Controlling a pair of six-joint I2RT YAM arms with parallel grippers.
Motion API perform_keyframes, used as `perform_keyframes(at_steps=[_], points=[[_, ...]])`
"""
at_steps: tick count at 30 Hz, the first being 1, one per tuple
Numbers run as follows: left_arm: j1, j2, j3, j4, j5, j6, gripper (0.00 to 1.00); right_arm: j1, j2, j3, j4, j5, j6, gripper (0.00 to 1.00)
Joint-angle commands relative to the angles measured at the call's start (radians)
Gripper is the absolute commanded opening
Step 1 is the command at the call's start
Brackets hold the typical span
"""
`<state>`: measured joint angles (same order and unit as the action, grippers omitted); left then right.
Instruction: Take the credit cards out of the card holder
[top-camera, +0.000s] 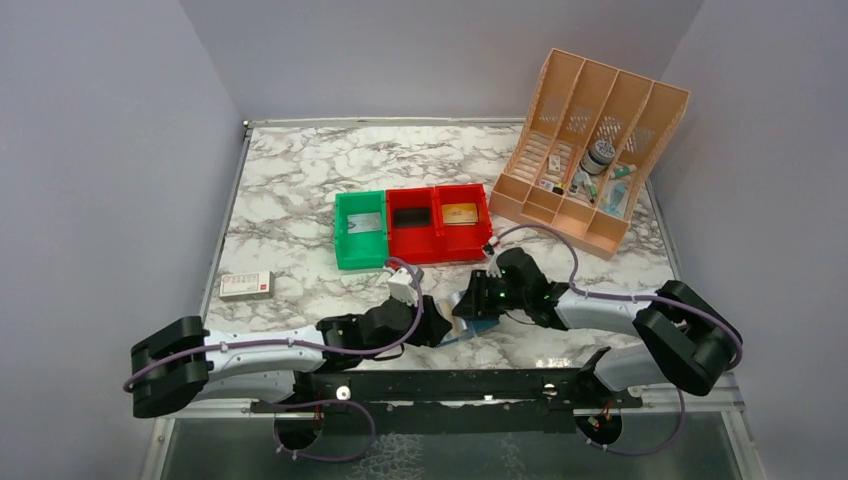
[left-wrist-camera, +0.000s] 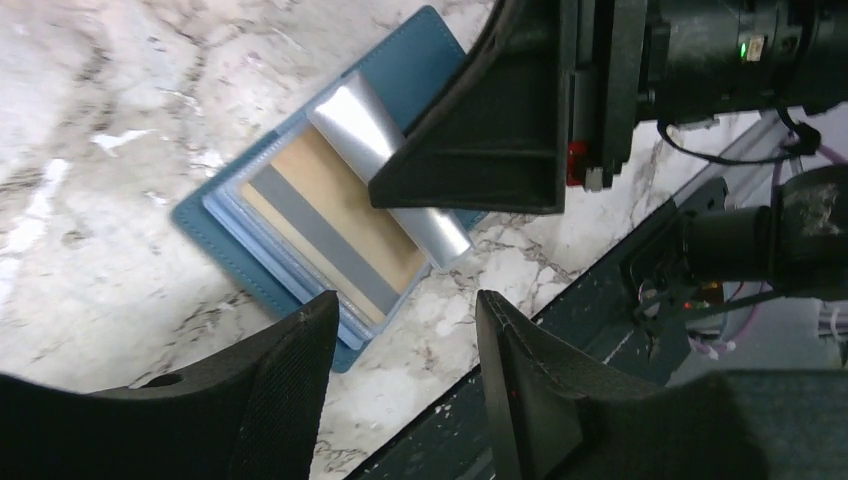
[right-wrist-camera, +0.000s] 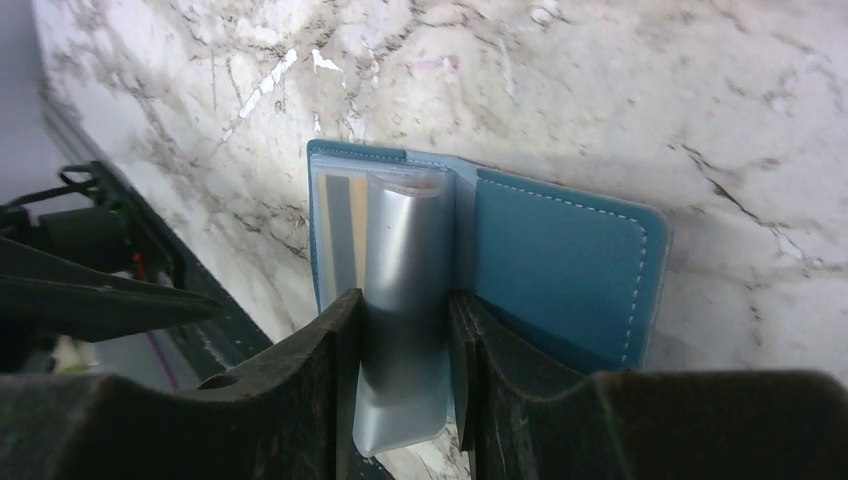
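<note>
The blue card holder (left-wrist-camera: 420, 55) lies open on the marble near the table's front edge; it also shows in the right wrist view (right-wrist-camera: 560, 260) and the top view (top-camera: 478, 325). A tan-gold card (left-wrist-camera: 330, 215) with a grey stripe sits in its left panel. My right gripper (right-wrist-camera: 405, 300) is shut on a pale grey card (right-wrist-camera: 400, 230), which bows between the fingers over the wallet's fold. My left gripper (left-wrist-camera: 408, 300) is open and empty, just beside the wallet's near corner. In the top view both grippers, left (top-camera: 440, 330) and right (top-camera: 470, 300), meet over the wallet.
A green bin (top-camera: 360, 230) holds a grey card; two red bins (top-camera: 435, 225) stand beside it, the right one with a tan-gold card (top-camera: 460, 213). A white-and-red flat box (top-camera: 246, 285) lies at left. A peach organizer (top-camera: 590, 150) stands at back right. The black rail (left-wrist-camera: 560, 340) runs along the front edge.
</note>
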<state>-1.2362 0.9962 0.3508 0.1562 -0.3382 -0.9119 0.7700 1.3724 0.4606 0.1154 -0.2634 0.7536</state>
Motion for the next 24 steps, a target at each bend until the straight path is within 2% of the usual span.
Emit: perform_keyframes(at_steps=[1, 4, 7, 12, 20, 24], points=[[0.004, 0.122, 0.022, 0.188, 0.126, 0.044, 0.56, -0.083, 0.010, -0.113, 0.277, -0.183, 0.134, 0.36], [0.004, 0.215, 0.049, 0.236, 0.131, 0.040, 0.57, -0.116, 0.039, -0.148, 0.370, -0.250, 0.177, 0.36], [0.003, 0.288, 0.053, 0.324, 0.125, 0.015, 0.60, -0.124, 0.050, -0.160, 0.385, -0.252, 0.205, 0.36], [-0.004, 0.340, 0.040, 0.445, 0.113, -0.018, 0.60, -0.133, 0.046, -0.172, 0.391, -0.244, 0.215, 0.36], [-0.041, 0.269, 0.011, 0.429, -0.004, -0.055, 0.60, -0.139, 0.015, -0.184, 0.375, -0.239, 0.215, 0.36], [-0.058, 0.226, 0.027, 0.295, -0.091, -0.100, 0.60, -0.140, -0.005, -0.191, 0.365, -0.234, 0.224, 0.35]])
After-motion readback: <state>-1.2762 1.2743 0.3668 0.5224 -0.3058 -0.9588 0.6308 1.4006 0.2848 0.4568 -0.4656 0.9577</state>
